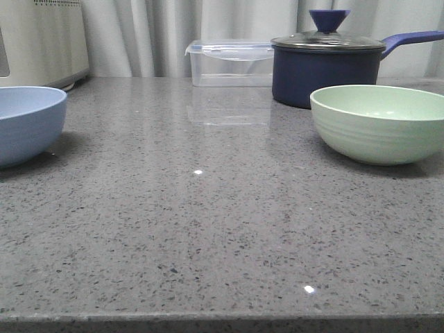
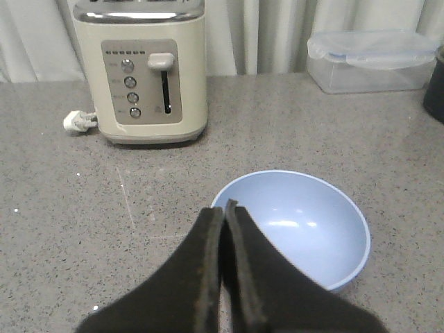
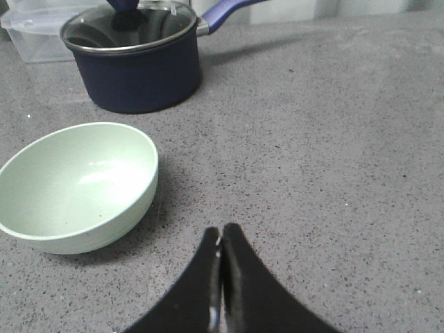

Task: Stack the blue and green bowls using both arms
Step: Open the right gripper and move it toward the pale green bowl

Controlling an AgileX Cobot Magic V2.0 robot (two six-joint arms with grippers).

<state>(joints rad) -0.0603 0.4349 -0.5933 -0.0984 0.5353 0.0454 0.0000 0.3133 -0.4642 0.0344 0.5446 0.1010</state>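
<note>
The blue bowl [image 1: 26,123] stands upright and empty at the table's left edge; it also shows in the left wrist view [image 2: 305,225]. The green bowl [image 1: 381,123] stands upright and empty at the right; it also shows in the right wrist view [image 3: 75,184]. My left gripper [image 2: 225,208] is shut and empty, above the table with its tips over the blue bowl's near rim. My right gripper [image 3: 222,232] is shut and empty, over bare table beside the green bowl. Neither arm shows in the front view.
A dark navy lidded pot [image 1: 326,66] with a blue handle stands behind the green bowl. A clear plastic container [image 1: 231,62] is at the back middle. A cream toaster [image 2: 142,69] with a white plug stands at the back left. The table is grey speckled stone [image 1: 208,229].
</note>
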